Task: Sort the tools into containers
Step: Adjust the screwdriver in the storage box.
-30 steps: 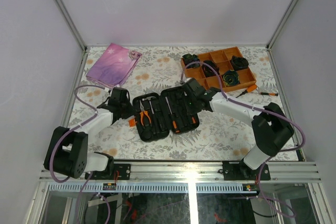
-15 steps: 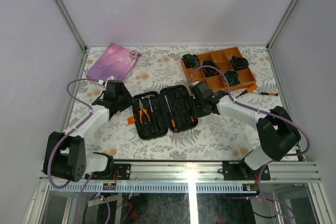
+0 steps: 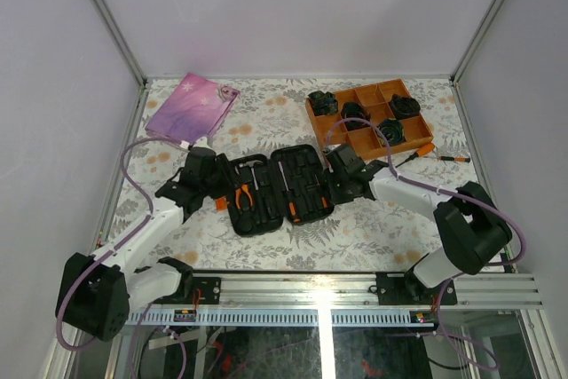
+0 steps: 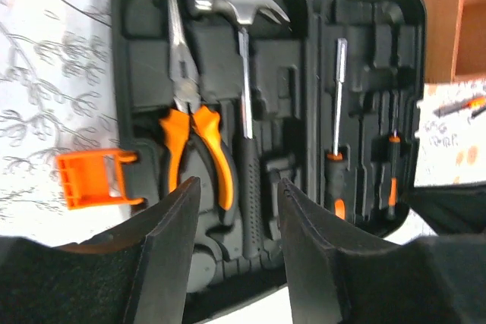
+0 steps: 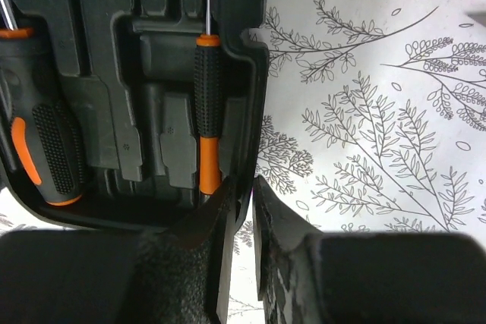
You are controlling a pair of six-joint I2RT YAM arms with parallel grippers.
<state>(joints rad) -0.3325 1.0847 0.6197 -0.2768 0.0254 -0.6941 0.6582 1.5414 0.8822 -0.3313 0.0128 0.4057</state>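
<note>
Right claw point(image 5: 244, 187) sits at the right rim of the case point(image 3: 257, 222), fingers nearly together with only a slit between them. Whether they pinch the rim I cannot tell. It looks placed to steady the open case or to press the slim driver point(image 5: 207, 111) into its slot. Left claw point(image 4: 237, 187) hovers over the case's left edge, toward its far end, fingers apart and empty, likely bracing that side.

The case lies open at mid-desk. Pliers point(image 4: 190, 127) and hammer point(image 4: 241, 73) are seated in the left half and drivers in the right, each in a moulded slot, though several slots look bare. Two loose drivers point(image 3: 417, 153) lie on the desk point(image 3: 373, 219) well to the right, just beside the orange tray point(image 3: 366, 95) of black bundles point(image 3: 390, 130). They probably go in next. A pink pouch point(image 3: 191, 108) lies at far left.
</note>
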